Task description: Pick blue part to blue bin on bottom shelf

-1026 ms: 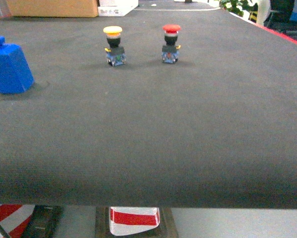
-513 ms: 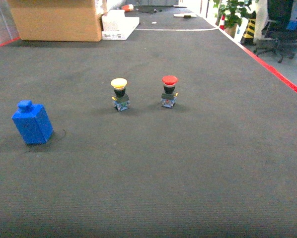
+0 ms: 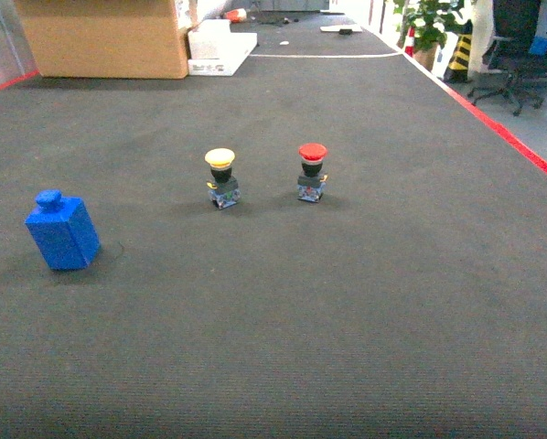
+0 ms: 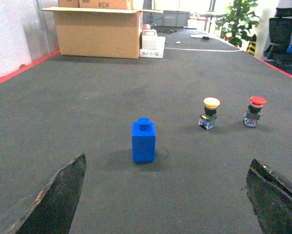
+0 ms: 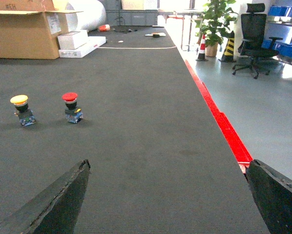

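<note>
Blue moulded plastic, the blue part (image 4: 143, 141) stands upright on the dark mat (image 3: 365, 302), toward its left edge, well apart from the yellow push-button (image 3: 221, 177). It looks light, rigid and smooth-sided; gripping the flat side faces seems safest. The left gripper (image 4: 165, 204) is spread wide and empty, short of the part; the right gripper (image 5: 165, 204) likewise.

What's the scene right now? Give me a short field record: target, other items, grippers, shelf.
target: blue part, upright on the dark mat, far left in head view, untouched
other items: yellow-capped button and red-capped button, side by side, apart
left gripper: open, empty, facing the blue part
right gripper: open, empty
shelf and blue bins: in view, in the background
background: cardboard box
</note>
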Tool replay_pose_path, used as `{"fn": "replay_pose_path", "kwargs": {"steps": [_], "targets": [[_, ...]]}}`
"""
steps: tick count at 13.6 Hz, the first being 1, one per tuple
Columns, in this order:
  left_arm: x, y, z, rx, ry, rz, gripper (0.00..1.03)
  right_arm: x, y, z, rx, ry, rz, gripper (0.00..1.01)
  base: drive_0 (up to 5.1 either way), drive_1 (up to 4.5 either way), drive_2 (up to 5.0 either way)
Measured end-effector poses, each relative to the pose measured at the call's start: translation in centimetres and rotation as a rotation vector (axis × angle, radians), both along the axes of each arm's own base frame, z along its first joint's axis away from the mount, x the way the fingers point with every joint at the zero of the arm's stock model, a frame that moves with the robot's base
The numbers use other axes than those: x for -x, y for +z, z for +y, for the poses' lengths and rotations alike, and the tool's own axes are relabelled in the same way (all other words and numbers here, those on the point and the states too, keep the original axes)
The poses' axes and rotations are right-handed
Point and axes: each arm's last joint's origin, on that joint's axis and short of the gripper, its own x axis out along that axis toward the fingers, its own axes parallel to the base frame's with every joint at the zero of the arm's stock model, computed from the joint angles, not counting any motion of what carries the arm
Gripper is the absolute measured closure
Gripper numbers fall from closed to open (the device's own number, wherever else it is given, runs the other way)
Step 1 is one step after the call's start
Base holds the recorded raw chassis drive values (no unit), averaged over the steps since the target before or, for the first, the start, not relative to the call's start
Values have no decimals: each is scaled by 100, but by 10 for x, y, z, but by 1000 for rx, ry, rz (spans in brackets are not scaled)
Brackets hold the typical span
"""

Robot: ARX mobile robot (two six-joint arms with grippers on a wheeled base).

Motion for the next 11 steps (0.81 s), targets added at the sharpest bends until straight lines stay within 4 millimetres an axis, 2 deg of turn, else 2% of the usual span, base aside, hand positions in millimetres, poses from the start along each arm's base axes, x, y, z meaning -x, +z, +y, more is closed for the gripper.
{"fn": "replay_pose_path", "kwargs": {"steps": [1,2,3,5,6,7,8,9,11], "targets": [[0,-1,0,2,4,14,5,0,0,0,0,0,0,3,0,0,0],[-6,-1,-2,25,60,226,5,0,0,0,1,0,0,3,0,0,0],[-25,5,-4,30,62,279,5,0,0,0,0,1,-2,3,0,0,0],[-70,21,-11,28,28,269,5,0,0,0,0,0,0,3,0,0,0],[-103,34,-11,30,32,244,5,0,0,0,0,0,-1,3,0,0,0],[-127,39,-11,28,43,238,5,0,0,0,0,0,0,3,0,0,0],[-151,37,-11,10,60,253,5,0,0,0,0,0,-1,3,0,0,0],[-155,36,-11,8,65,258,5,0,0,0,0,0,0,3,0,0,0],[-192,17,-10,-17,83,341,5,0,0,0,0,0,0,3,0,0,0]]}}
